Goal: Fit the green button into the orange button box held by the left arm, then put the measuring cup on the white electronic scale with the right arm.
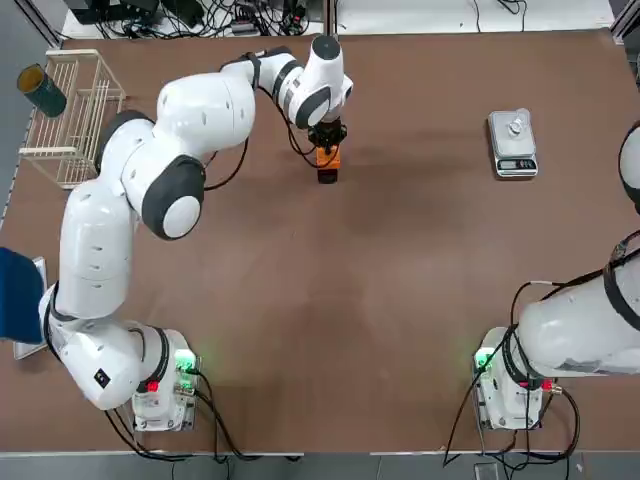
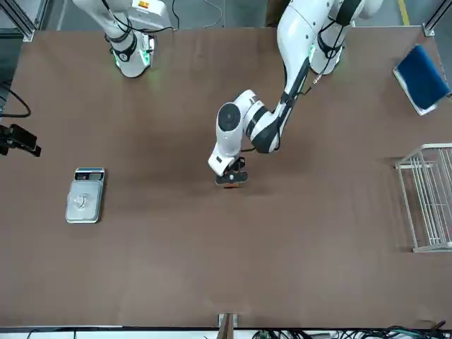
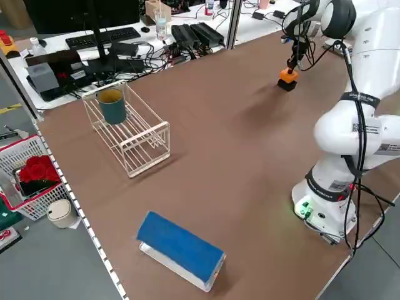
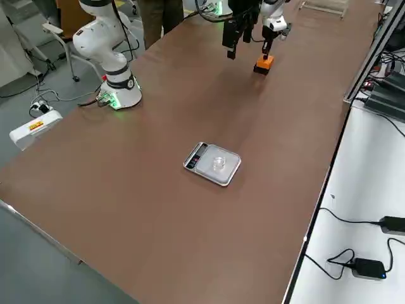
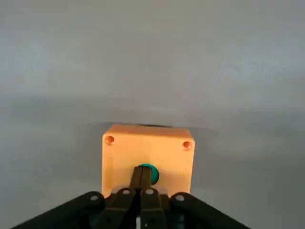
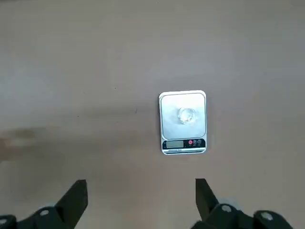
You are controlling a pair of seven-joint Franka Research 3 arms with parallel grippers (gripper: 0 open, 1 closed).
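The orange button box (image 5: pixel 147 151) is held by my left gripper above the brown table at mid-back, also seen in the top view (image 1: pixel 327 156) and the front view (image 2: pixel 230 182). The green button (image 5: pixel 150 172) sits in its round hole. My left gripper (image 5: pixel 141 175) is shut, fingers together, tips against the button from above (image 1: pixel 327 136). At the back right lies the white electronic scale (image 1: pixel 512 143), with the clear measuring cup (image 1: pixel 515 127) on its plate (image 6: pixel 186 115). My right gripper (image 6: pixel 139 200) hangs open high above the table, looking down on the scale (image 6: pixel 183 121), holding nothing.
The box's lower part is black. A white wire basket (image 1: pixel 70 115) with a dark green cup (image 1: pixel 42 90) stands at the back left. A blue-topped pad (image 1: pixel 18 295) lies at the left edge. Cables run along the far edge.
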